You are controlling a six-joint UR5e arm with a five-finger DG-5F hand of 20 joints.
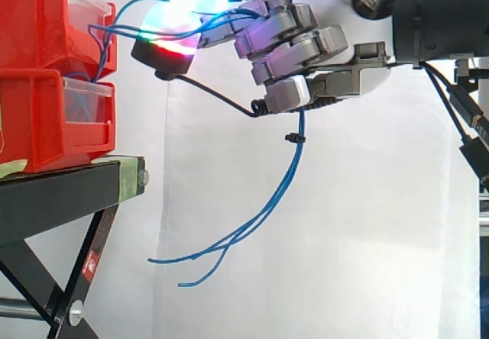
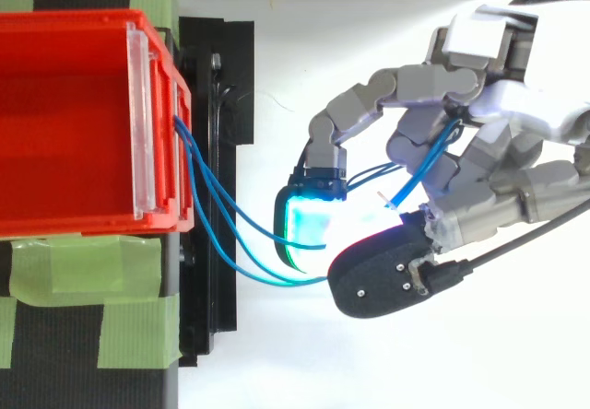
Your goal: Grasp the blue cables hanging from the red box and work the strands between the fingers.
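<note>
Curling my fingers [image 2: 369, 105] round the blue cables [image 1: 296, 159], I hold my hand [image 1: 328, 56] level with the upper red storage bin [image 1: 38, 18], near its front, so the strands run slack (not taut) from bin to palm. They thread between my fingers, and their loose ends dangle below, clear of the black stand [image 1: 61, 194].

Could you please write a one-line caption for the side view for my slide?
The hand, fingers curled round blue cables running from the red box, lets their loose ends dangle.
</note>
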